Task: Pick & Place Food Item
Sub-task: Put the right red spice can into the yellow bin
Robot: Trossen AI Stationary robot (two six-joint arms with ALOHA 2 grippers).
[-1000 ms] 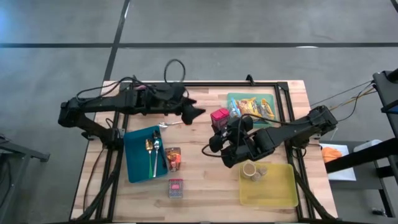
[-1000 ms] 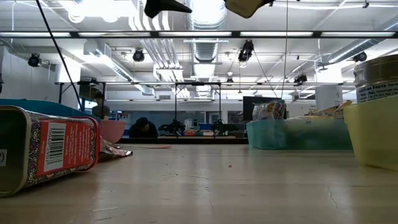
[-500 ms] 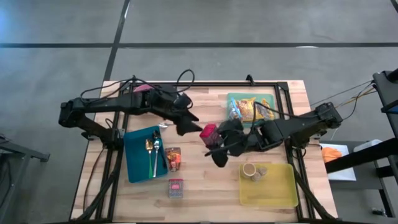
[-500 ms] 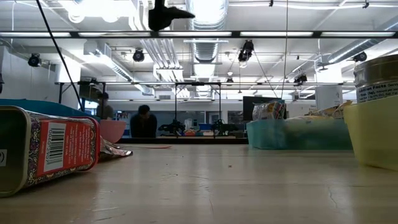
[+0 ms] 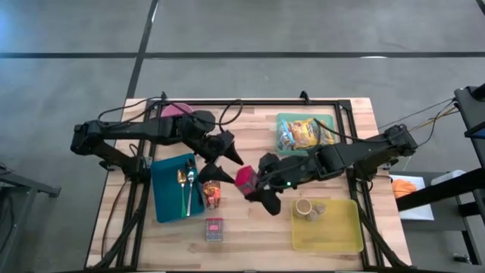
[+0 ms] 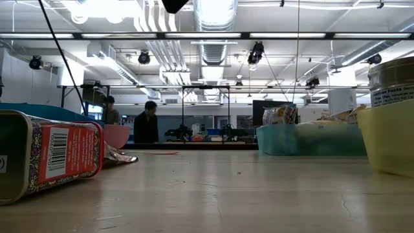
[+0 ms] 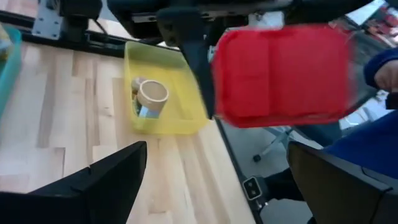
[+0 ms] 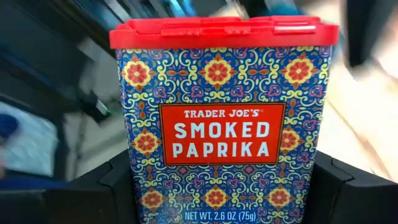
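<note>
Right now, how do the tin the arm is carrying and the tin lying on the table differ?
The paprika tin is off the table, upright between the right gripper's fingers; the tin near the table's front edge lies flat, untouched. The held tin shows its red lid; the lying tin's lid cannot be made out. Both share patterned sides.

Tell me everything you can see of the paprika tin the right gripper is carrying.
The paprika tin is a rectangular tin, patterned blue with red and yellow floral tiles, topped by a red lid, with a red label reading Trader Joe's Smoked Paprika. It sits upright between the right gripper's dark fingers, which clamp its two sides. It is held above the table's middle, clear of the wood, facing the open left gripper close by.
</note>
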